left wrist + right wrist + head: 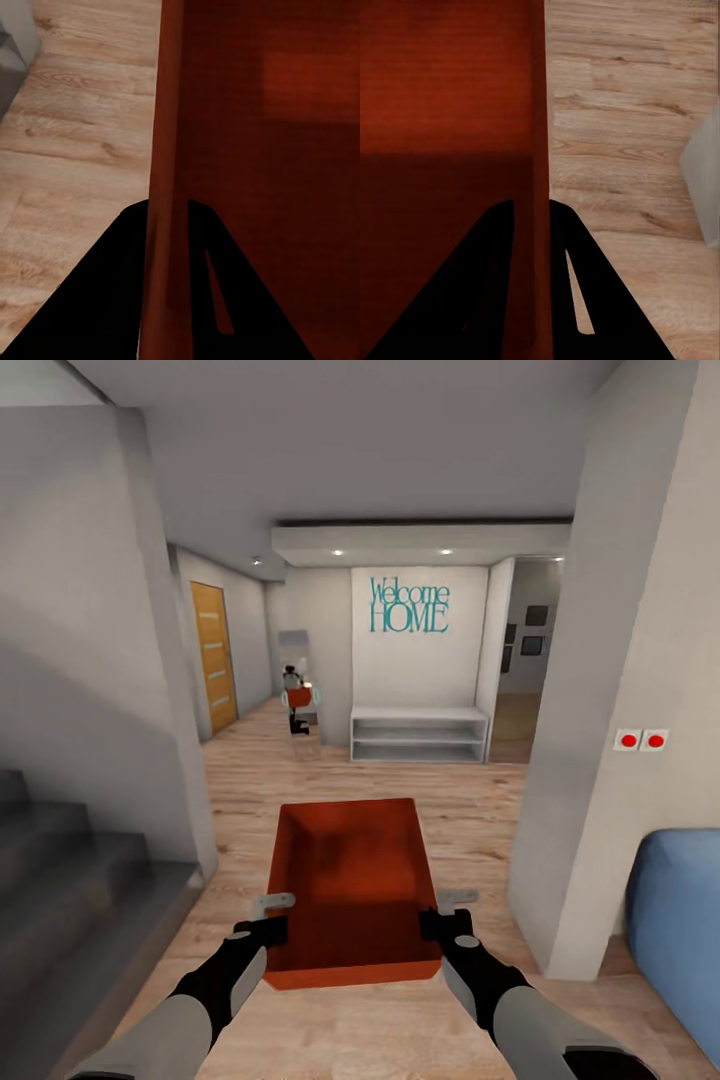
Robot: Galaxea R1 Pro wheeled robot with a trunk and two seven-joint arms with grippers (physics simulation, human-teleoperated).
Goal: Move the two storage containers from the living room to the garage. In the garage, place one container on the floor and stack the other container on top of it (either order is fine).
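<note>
— Where was the container [352, 885]?
— Held above the wood floor [250, 780], facing a hallway.
— And the fingers?
— Left [268, 916] and right [444, 912] each clamped a side wall.

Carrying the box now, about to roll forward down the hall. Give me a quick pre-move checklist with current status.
1. Left gripper clamped on the storage container wall: ok, wall sits between the fingers.
2. Right gripper clamped on the opposite wall: ok.
3. Container level: ok, roughly.
4. Wood floor ahead free of obstacles: ok up to the white shelf.
5. Clearance from the stairs and blue sofa: ok.
6. Garage route: cannot tell.
</note>
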